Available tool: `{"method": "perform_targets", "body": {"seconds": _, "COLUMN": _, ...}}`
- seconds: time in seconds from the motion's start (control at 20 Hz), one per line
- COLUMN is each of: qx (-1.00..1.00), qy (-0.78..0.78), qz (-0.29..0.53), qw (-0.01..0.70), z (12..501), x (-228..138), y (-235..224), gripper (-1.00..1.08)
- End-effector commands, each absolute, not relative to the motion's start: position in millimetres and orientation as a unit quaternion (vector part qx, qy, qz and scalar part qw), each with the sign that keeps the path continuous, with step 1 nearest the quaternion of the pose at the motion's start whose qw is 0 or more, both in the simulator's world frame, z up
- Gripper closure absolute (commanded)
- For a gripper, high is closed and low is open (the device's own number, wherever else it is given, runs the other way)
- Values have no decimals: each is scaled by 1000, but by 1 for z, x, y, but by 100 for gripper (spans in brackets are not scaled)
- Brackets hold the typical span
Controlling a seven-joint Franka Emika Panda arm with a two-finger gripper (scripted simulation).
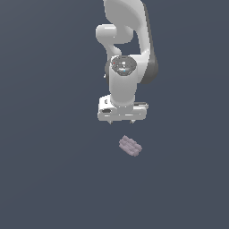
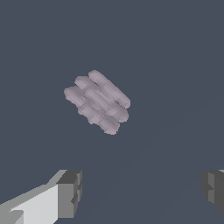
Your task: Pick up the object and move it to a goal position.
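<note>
Block (image 1: 130,146) of pale mauve-grey, ridged and oblong, lies flat on the dark desk (image 1: 49,179), set at a slant rather than square to the arm; it sits apart from the hand (image 1: 122,121), just below it in the exterior view and a little toward that view's right; nothing touches it. White and held above the desk, the hand points downward with its two dark-tipped fingers (image 2: 71,189) spread wide, released and holding nothing; in the wrist view the block (image 2: 98,101) lies ahead of the gap between them, not yet within it.

By my reading this is the approach step, before any grasp; the lift and the carry to the goal are both still to do, and no goal marker shows in either view. The next move seems to call for bringing the hand over the block, turning the wrist so the fingers straddle its narrow width across the ridges, then lowering until the tips flank it before closing; an off-centre closure could well nudge so small a piece aside.
</note>
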State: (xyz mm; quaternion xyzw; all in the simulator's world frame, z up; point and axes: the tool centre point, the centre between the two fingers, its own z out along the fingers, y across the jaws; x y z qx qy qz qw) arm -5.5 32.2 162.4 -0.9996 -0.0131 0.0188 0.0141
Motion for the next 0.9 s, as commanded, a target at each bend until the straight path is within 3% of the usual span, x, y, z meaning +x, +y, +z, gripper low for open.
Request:
{"method": "perform_targets", "body": {"seconds": 0.0, "qx": -1000, "qy": -16, "qz": 19, "qw": 14, "z": 162, "x": -5, "y": 32, "gripper": -92}}
{"method": "perform_targets", "body": {"seconds": 0.85, "qx": -985, "qy": -174, "qz": 13, "qw": 5, "z": 130, "x": 19, "y": 49, "gripper": -92}}
